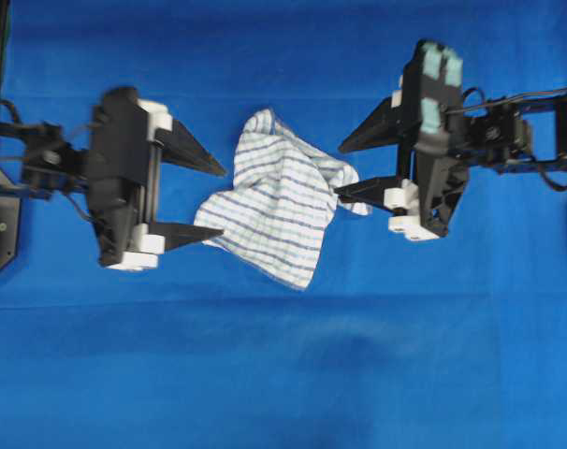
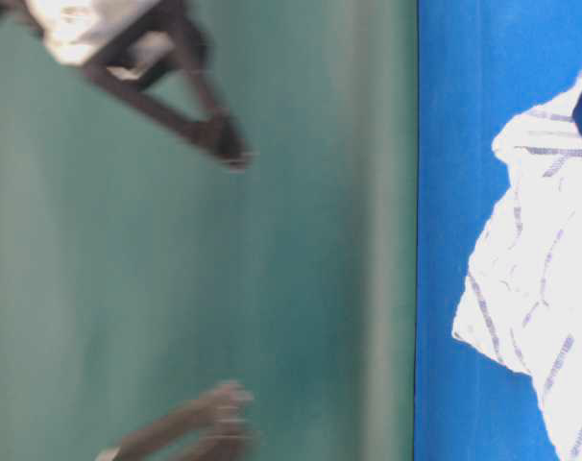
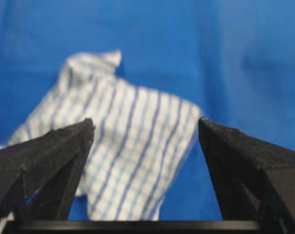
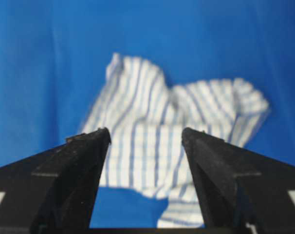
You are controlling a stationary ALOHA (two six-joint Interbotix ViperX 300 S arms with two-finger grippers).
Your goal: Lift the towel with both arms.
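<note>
towel (image 1: 279, 201) lies crumpled on blue table (image 1: 283, 374), centred between the arms. left pincer (image 1: 213, 201) and right pincer (image 1: 344, 168) both spread wide, empty, tips flanking opposite edges of the cloth, lined up to pinch both sides so it lifts evenly

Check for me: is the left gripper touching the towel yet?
Not yet. Overhead, the left gripper stands open with its lower fingertip seeming to meet the towel edge, but it is well above the cloth. Its wrist view shows the cloth beyond the fingertips, no contact.
</note>
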